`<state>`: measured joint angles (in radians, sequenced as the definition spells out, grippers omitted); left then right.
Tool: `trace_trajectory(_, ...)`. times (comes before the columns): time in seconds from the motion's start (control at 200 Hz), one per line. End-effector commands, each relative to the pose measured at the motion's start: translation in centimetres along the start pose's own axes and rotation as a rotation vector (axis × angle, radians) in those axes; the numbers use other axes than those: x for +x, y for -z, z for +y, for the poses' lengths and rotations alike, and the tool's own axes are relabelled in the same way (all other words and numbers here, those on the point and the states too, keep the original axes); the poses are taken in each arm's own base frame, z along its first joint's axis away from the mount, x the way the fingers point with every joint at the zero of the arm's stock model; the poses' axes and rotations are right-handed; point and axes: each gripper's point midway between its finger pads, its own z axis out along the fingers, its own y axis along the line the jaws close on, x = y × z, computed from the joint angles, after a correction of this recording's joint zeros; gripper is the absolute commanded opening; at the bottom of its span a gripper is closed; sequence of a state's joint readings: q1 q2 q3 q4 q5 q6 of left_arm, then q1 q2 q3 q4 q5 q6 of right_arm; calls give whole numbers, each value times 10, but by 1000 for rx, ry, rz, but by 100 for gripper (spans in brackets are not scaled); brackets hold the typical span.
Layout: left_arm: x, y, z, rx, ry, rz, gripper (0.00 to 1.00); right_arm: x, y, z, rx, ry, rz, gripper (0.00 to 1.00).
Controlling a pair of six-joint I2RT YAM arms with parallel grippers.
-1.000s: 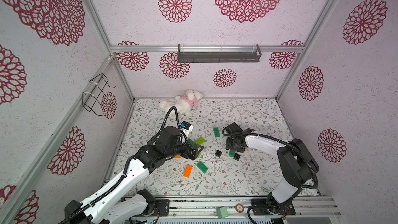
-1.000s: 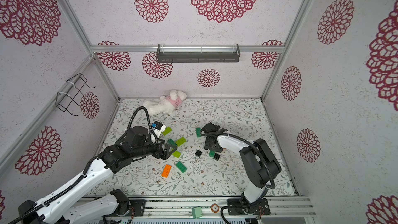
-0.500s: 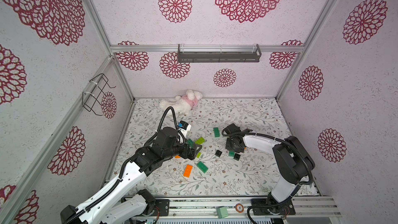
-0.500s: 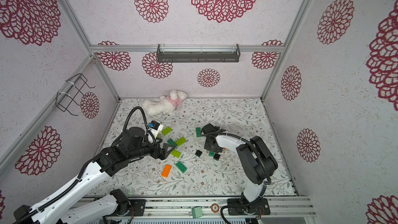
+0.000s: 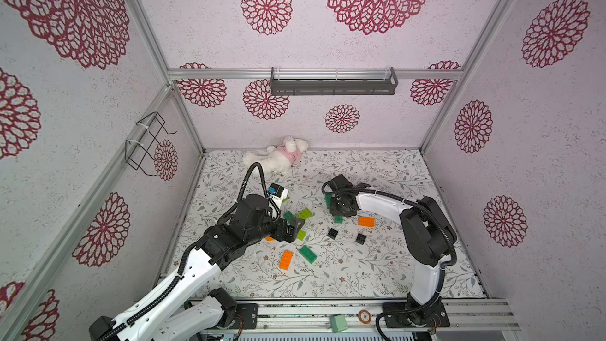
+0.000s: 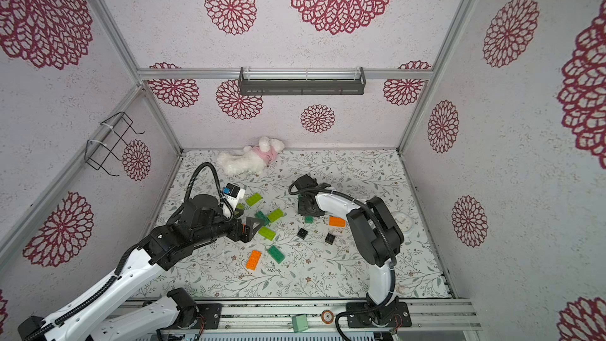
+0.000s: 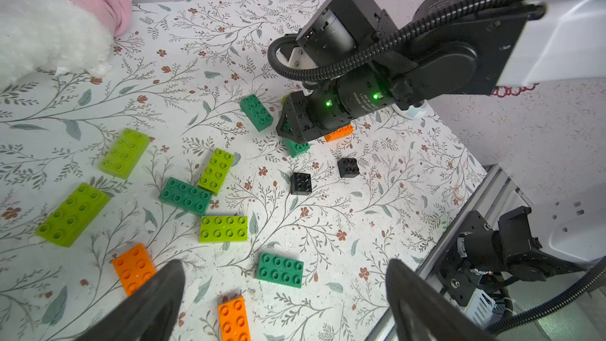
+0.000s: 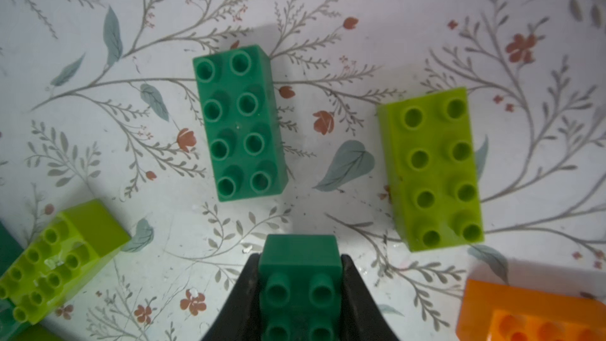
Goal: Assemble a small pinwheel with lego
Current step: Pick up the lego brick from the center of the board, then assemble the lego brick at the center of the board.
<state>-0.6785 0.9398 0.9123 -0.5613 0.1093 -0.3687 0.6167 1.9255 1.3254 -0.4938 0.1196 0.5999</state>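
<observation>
1. Right wrist view: the held dark green brick [image 8: 300, 290] sat studs-up between the jaws of the right gripper [image 8: 300, 259], which pinched it across its narrow width. I judge this grip was chosen to leave the studded top and the underside free for pressing onto another piece.
2. Its axis appeared to run along the gap between the jaws. Its free end pointed toward a loose dark green brick [image 8: 239, 123] lying flat just ahead and nearly parallel to it. The rear end was cut off by the frame, so its full length could not be told.
3. In both top views the held brick showed only as a green patch under the right gripper [image 5: 337, 219], near the middle of the table [image 5: 377, 273]. Whether it touched the surface or hung just above could not be told.
4. A lime green brick [image 8: 429, 168] lay beside the loose dark green one, apart from it, and an orange brick [image 8: 531, 313] lay near the gripper.
5. Two black bricks [image 7: 300, 183] lay well apart from each other nearer the front rail, untouched; probably hub pieces.
6. The left gripper [image 6: 251, 229] hovered with its jaws spread wide and nothing between them, over the scattered lime and green bricks, likely ready to receive or brace a piece.
7. The plush toy [image 5: 275, 159] lay against the back wall, clear of the work.
</observation>
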Motion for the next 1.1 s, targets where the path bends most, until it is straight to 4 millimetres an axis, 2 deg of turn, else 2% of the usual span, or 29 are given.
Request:
trace_trajectory(0.0, -4, 5, -1, -4, -21, -17, 97, 0, 1, 7, 0, 63, 25, 14)
trace_trajectory(0.365, -4, 5, -2, -2, -25, -16, 97, 1, -13, 17, 14, 92, 38, 28)
trace_trajectory(0.801, -4, 6, -2, -3, -27, -17, 97, -4, -17, 15, 67, 114, 35, 33)
trace_trajectory(1.096, -3, 5, -1, -9, -30, -14, 97, -10, -18, 15, 82, 127, 27, 40)
